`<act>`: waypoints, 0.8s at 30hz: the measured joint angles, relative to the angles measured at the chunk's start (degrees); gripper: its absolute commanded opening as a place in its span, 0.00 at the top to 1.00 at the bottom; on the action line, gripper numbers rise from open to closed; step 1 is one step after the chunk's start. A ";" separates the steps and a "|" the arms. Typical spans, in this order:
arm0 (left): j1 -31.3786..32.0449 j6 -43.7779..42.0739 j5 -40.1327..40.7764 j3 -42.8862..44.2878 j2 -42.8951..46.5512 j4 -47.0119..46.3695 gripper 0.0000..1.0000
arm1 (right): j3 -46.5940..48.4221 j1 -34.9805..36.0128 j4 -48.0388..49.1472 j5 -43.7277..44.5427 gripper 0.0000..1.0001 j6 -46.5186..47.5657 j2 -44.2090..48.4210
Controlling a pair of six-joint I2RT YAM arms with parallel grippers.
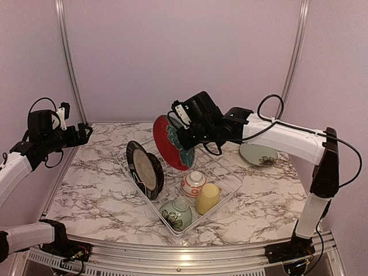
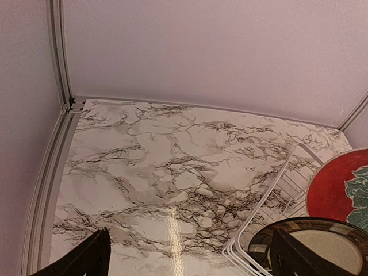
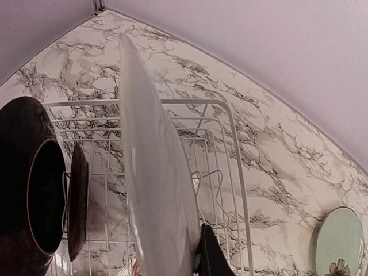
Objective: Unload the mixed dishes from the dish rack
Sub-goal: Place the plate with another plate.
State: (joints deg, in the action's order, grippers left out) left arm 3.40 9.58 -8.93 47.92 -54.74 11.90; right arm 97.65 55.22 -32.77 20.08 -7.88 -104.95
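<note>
Marble desk (image 1: 98, 190), white wire dish rack (image 1: 229, 183) in the middle. Round red-and-teal ceramic plate (image 1: 169, 150) is held in the air above the rack's 12 o'clock end, with the right hand (image 1: 183, 135) clamped on its rim. Top view shows the red face; right wrist view shows only the white back. Teal flowered ceramic plate (image 1: 259, 154) lies flat on the desk at the rack's 2 o'clock. Left hand (image 1: 80, 133) is at 9 o'clock, spread wide and holding nothing.

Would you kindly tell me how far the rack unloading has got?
Done: the teal plate lies on the table, right of the rack. In hand: the right fingers pinch the red plate, lifted above the rack's far end. Left: black-rimmed plates, red-patterned bowl, green bowl and yellow cup, all in the rack. The left fingers are open, off to the side.
</note>
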 measured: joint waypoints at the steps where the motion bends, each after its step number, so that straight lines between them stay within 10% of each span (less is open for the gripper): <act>1: 0.00 0.00 0.00 0.00 -0.02 0.00 0.01 | -0.09 0.00 0.22 0.00 1.00 0.09 0.90; 24: 0.35 -0.07 5.40 -4.92 10.47 6.40 0.01 | -8.13 -14.75 6.54 -13.94 1.00 -4.79 15.76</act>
State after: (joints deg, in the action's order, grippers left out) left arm 3.75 9.52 -3.53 43.00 -44.27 18.31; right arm 89.52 40.47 -26.24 6.13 -12.67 -89.19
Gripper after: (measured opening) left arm 0.989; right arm 0.106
